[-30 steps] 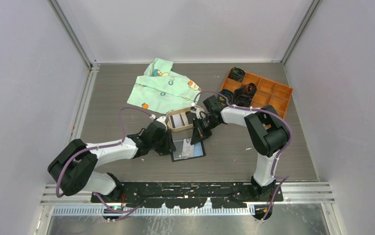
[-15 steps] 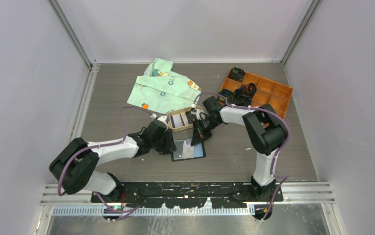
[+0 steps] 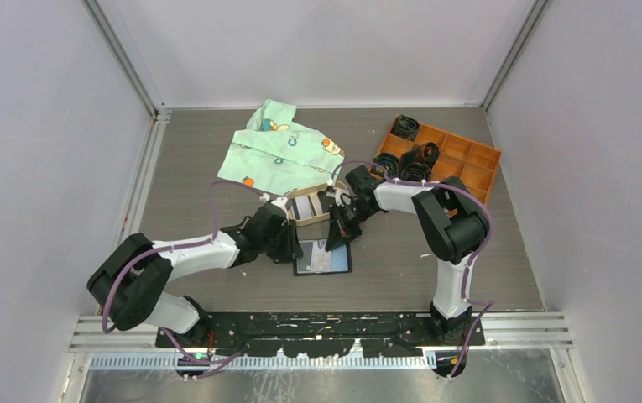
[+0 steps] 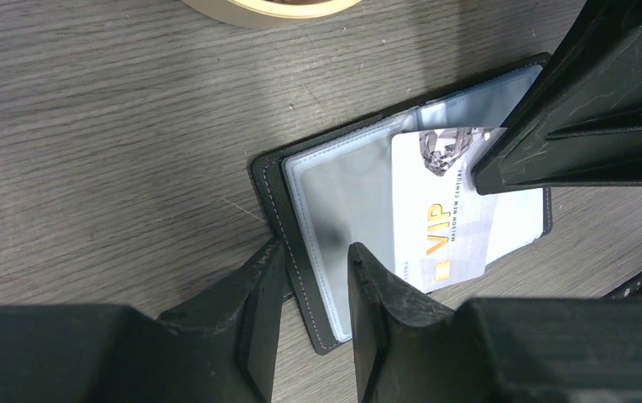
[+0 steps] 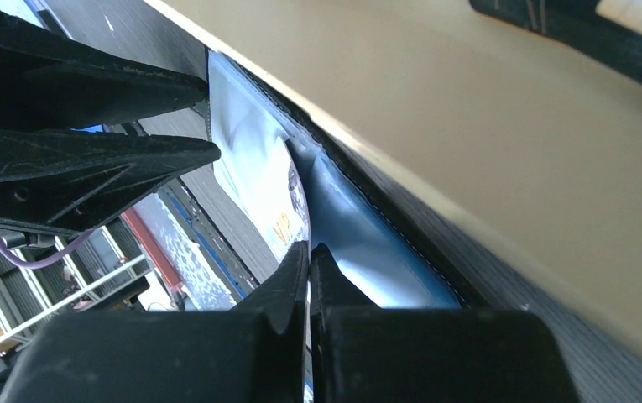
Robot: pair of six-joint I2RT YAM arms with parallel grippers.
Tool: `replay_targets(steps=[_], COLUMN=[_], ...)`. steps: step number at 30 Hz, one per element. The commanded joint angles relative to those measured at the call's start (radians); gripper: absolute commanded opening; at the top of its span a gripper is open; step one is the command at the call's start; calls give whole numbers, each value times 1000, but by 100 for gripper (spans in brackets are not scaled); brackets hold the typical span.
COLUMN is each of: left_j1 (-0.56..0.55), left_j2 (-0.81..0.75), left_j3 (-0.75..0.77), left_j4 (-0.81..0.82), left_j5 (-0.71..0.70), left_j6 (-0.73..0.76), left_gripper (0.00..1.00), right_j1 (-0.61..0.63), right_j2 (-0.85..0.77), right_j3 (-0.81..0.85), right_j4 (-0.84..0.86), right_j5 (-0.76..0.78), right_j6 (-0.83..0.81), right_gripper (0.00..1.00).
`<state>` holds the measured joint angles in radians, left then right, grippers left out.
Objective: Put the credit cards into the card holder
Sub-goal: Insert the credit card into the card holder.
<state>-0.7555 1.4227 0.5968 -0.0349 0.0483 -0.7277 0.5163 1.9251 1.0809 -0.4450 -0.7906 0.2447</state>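
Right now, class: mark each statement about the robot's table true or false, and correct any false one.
1. The card holder lies open. True.
2. The right gripper is shut on a white card. True.
3. The tan tray is empty. False: cards lie in it.
4. The green cloth covers the orange box. False: they lie apart.
5. The left gripper is far from the card holder. False: its fingers straddle its edge.

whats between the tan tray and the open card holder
Only bare tabletop: the left wrist view shows plain wood-grain surface between the tan tray and the card holder, with nothing lying on it.
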Motion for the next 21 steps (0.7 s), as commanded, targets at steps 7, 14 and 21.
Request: replay_targets(steps=[7, 14, 21], left_j1=[-6, -5, -6], left_j2=[28, -38, -196], left_j3=[29, 42, 74], left_j4=[65, -1, -143], left_j5=[87, 31, -63], left_j6=[-4, 13, 83], left_gripper=[35, 38, 43], right_j1=[16, 13, 6], right_j2=[21, 29, 31], right_j3=[7, 10, 11], right_j4=[57, 58, 60], right_j5=[32, 25, 17], right_j6=[64, 62, 61], right_gripper=[9, 15, 19])
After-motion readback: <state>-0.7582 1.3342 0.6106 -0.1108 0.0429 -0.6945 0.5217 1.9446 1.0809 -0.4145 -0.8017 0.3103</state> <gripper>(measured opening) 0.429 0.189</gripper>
